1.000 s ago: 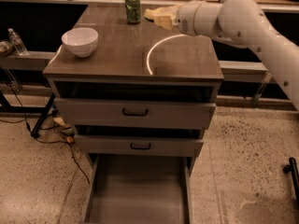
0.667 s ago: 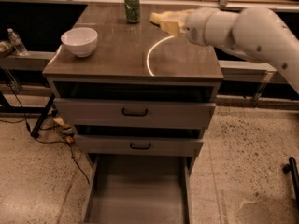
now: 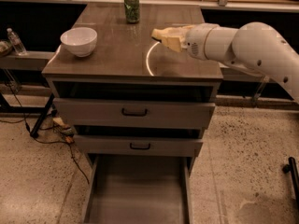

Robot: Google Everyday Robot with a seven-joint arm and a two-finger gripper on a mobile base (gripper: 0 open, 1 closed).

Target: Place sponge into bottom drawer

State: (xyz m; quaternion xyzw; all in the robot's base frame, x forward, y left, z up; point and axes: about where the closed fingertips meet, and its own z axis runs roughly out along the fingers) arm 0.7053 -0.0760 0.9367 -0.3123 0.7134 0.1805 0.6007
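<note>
The pale-yellow sponge (image 3: 167,35) is held in my gripper (image 3: 174,37) above the right part of the cabinet top, lifted off the surface. My white arm (image 3: 247,48) reaches in from the right. The gripper is shut on the sponge. The bottom drawer (image 3: 138,192) is pulled out wide at the foot of the cabinet, its grey floor bare, well below and a little left of the gripper.
A white bowl (image 3: 79,40) sits at the cabinet top's left. A green can (image 3: 132,6) stands at the back middle. Two upper drawers with black handles (image 3: 134,112) are slightly open. A water bottle (image 3: 15,41) and cables (image 3: 56,129) are at left.
The gripper with the sponge has moved forward, toward the cabinet's front edge, and down in the view.
</note>
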